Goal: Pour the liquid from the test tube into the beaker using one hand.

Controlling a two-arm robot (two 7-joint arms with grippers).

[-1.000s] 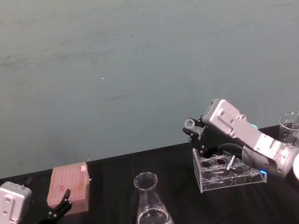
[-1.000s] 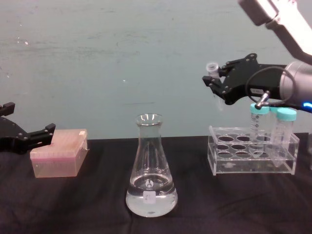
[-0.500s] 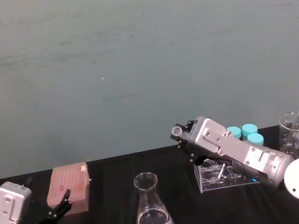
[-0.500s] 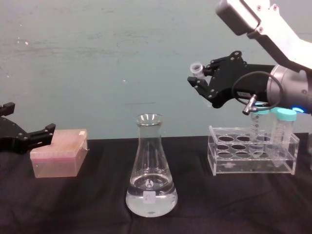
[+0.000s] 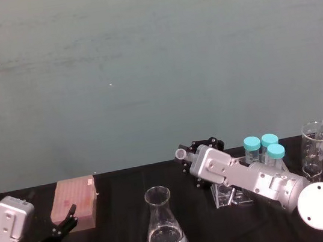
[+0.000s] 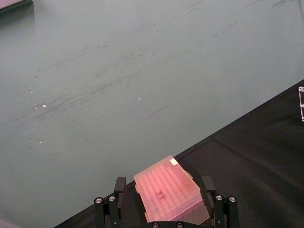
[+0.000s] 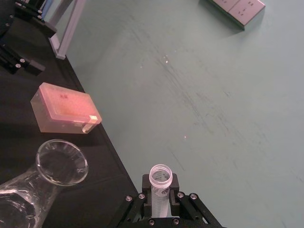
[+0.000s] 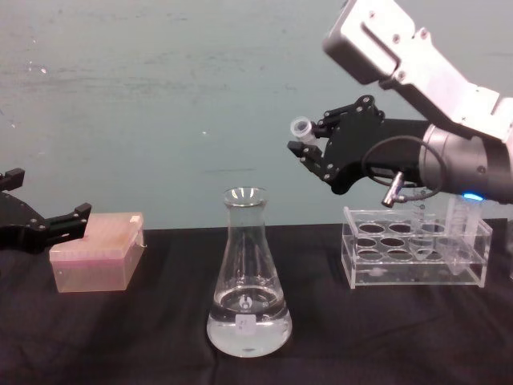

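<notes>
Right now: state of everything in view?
test tube: uncapped, tilted, held above and right of beaker mouth
beaker: upright, liquid in base
right gripper: fingers shut on test tube
left gripper: fingers open, parked by pink box
teal-capped tubes: capped, upright in rack

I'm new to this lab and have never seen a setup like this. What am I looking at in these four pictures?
This is a two-armed robot at a black table. One picture comes from a camera on its head, looking down; one from its chest, seeing things side-on; one from each wrist. On the table stand a glass beaker with some clear liquid in it, a pink box to its left and a clear rack with teal-capped tubes to its right. The right gripper is shut on a small open test tube, held in the air above and right of the beaker's mouth, slightly tilted. The left gripper sits open by the box, idle.
</notes>
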